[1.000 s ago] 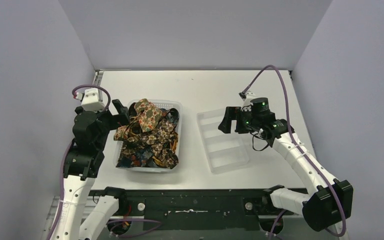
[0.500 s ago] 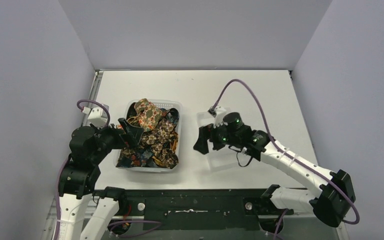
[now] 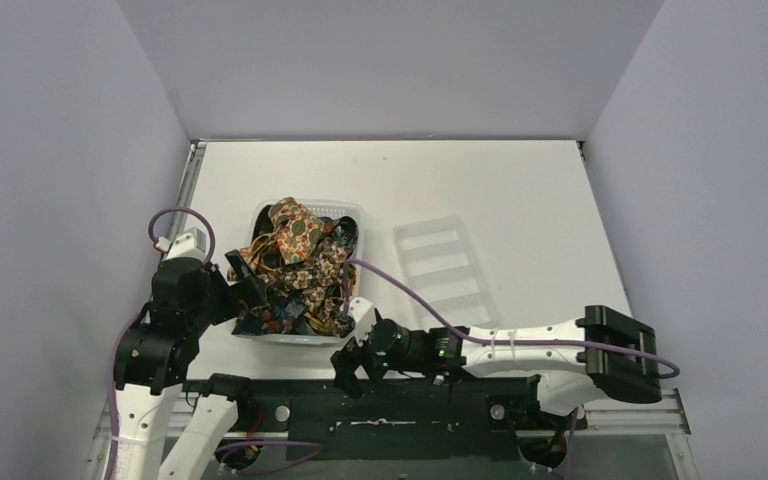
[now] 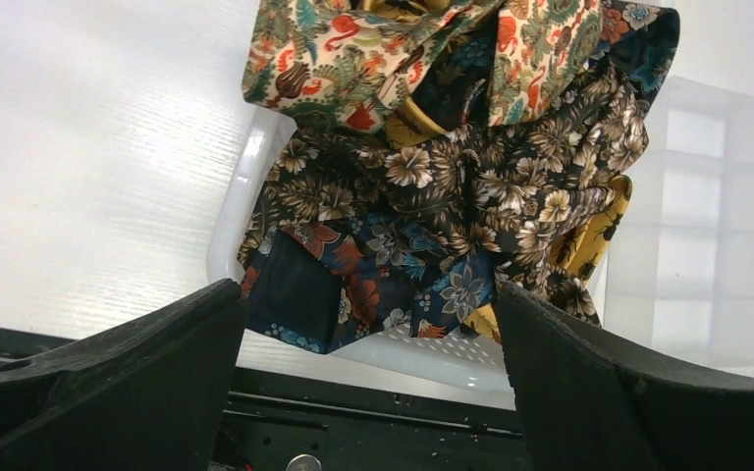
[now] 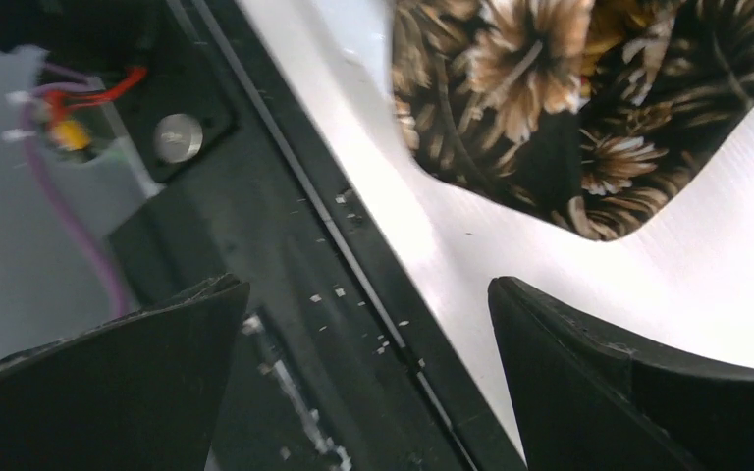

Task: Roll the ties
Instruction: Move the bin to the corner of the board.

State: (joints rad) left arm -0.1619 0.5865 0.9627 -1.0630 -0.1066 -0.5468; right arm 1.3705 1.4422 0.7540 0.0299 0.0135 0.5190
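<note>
Printed fabric in brown, navy, orange-tan and yellow fills the white basket (image 3: 290,340), which sits left of the desk's middle, close to the near edge. All the ties (image 3: 295,270) are heaped in it, tangled and unrolled, and some folds spill over the rim.

The left gripper (image 3: 248,292) hangs at the basket's left side, well above the near-left part of the heap. From its wrist camera the jaws are spread wide with nothing between them. The ties (image 4: 432,196) lie ahead, with the basket's rim (image 4: 245,186) below them.

The right gripper (image 3: 345,365) is down at the desk's near edge, just off the basket's near-right corner, partly over the black rail (image 3: 410,400). Its jaws are also spread wide and empty. Just beyond its fingers (image 5: 609,373) lies the end of a dark brown floral tie (image 5: 550,118), on white; whether that white is basket or desk (image 3: 520,190) I cannot tell.

The clear tray (image 3: 445,270) sits to the right of the basket, apart from both arms.
</note>
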